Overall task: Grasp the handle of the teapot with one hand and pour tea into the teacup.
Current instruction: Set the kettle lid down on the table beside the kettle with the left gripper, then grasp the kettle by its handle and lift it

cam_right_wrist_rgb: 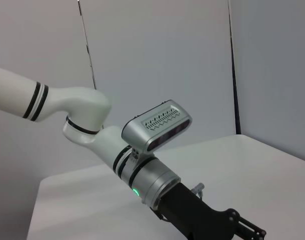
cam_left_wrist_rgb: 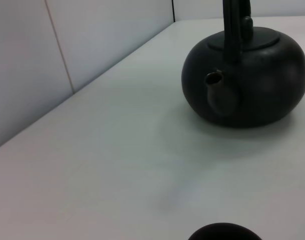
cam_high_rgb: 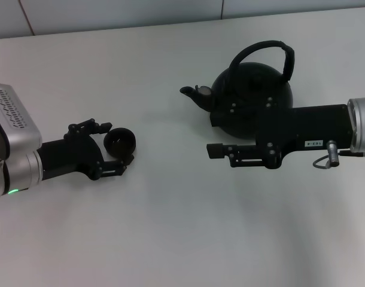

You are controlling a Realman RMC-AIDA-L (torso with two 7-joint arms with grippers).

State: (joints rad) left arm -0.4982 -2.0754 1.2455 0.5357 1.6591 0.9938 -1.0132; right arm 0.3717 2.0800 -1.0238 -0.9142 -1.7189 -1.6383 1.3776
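Observation:
The matte-black teapot [cam_high_rgb: 248, 89] stands at the back right, its spout [cam_high_rgb: 191, 92] pointing left and its arched handle [cam_high_rgb: 272, 48] free above it. My right gripper [cam_high_rgb: 213, 134] is open, level with the pot's near side and just left of its body, away from the handle. The small black teacup [cam_high_rgb: 119, 142] sits at the left between the fingers of my left gripper [cam_high_rgb: 115, 147], which is shut on it. The left wrist view shows the teapot [cam_left_wrist_rgb: 252, 85], its handle [cam_left_wrist_rgb: 235, 30] and the teacup rim [cam_left_wrist_rgb: 222, 232] at the picture's edge.
The white table [cam_high_rgb: 182, 227] runs to a pale wall [cam_high_rgb: 110, 12] at the back. The right wrist view shows my left arm [cam_right_wrist_rgb: 142, 170] over the table [cam_right_wrist_rgb: 272, 160], with wall panels behind it.

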